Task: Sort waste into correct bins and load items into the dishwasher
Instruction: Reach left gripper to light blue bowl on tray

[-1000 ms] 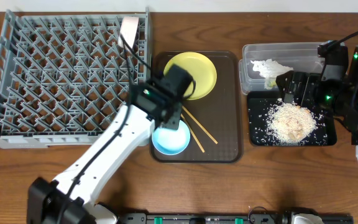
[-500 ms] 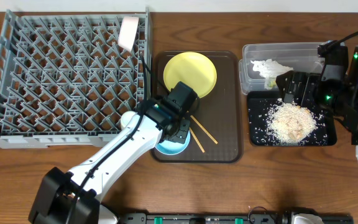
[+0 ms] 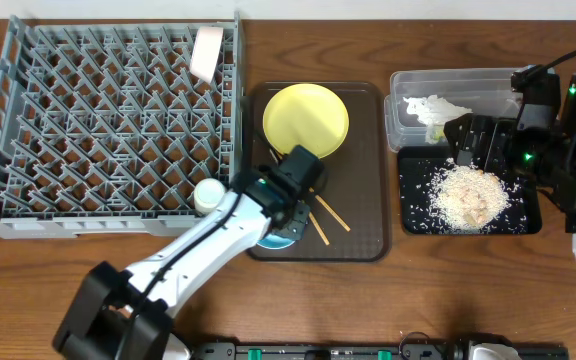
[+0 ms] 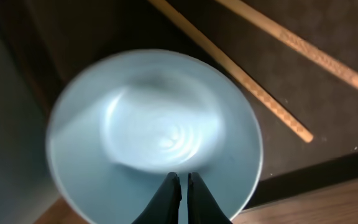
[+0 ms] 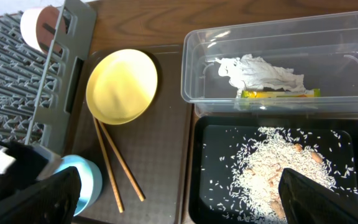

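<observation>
a brown wooden table (image 3: 468, 290) spreads out on every side of the left pincer (image 4: 183, 180), its grain running crosswise. the light on it is even, with a mild sheen and only soft shadows. far beyond the pincer, along the table's back edge, shows a narrow pale strip (image 3: 368, 6). back behind the pincer, at the near edge, runs a black rail (image 3: 328, 351) with green bits. a sliver of the same wood lies just to the pincer's right in the left wrist view.
</observation>
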You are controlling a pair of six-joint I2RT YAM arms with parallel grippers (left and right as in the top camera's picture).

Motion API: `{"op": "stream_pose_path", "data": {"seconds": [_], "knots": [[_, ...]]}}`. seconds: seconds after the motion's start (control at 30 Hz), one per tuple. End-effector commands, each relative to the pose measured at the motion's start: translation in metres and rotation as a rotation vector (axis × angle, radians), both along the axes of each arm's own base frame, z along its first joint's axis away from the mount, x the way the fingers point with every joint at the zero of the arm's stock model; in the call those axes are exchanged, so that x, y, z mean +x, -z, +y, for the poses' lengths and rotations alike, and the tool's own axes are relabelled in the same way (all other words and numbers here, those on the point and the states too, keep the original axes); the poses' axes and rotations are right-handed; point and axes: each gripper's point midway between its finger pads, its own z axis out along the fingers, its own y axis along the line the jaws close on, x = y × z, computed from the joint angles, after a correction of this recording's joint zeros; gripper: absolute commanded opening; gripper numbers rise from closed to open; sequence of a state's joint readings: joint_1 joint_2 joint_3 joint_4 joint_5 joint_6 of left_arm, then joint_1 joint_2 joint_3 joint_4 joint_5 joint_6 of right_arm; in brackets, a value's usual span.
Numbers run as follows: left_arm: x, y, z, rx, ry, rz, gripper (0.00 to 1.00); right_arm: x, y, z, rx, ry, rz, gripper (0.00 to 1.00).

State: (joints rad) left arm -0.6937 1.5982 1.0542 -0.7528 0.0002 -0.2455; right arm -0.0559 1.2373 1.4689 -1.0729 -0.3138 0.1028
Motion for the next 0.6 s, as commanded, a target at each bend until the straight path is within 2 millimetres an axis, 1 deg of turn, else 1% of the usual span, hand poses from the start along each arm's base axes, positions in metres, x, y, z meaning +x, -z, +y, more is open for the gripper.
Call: {"op": "stream_pose_path", "data": {"seconds": [0.0,0.13,0.2,0.27,0.37,0.47,0.57], "knots": [[-0.008,0.016,-0.003,0.053,0.066,0.03,0.08,0.002,0.001,-0.002,0.003,0.011,0.004,0.99],[-0.012,0.032,-0.005,0.083,0.077,0.067,0.08,0.002,0.001,-0.002,0.003,0.011,0.004,0.99],[-0.013,0.037,-0.005,0.091,0.08,0.08,0.08,0.002,0.001,-0.002,0.003,0.011,0.003,0.99],[-0.012,0.037,-0.005,0.089,0.088,0.076,0.08,0.001,0.001,-0.002,0.003,0.011,0.004,0.99],[-0.005,0.029,-0.013,0.074,0.118,0.052,0.08,0.002,0.001,-0.002,0.003,0.011,0.004,0.99],[0.003,0.016,-0.028,0.046,0.158,0.015,0.08,0.001,0.001,-0.002,0.003,0.011,0.004,0.99],[0.003,0.009,-0.041,0.031,0.21,-0.011,0.08,0.002,0.001,-0.002,0.003,0.011,0.003,0.99]]}}
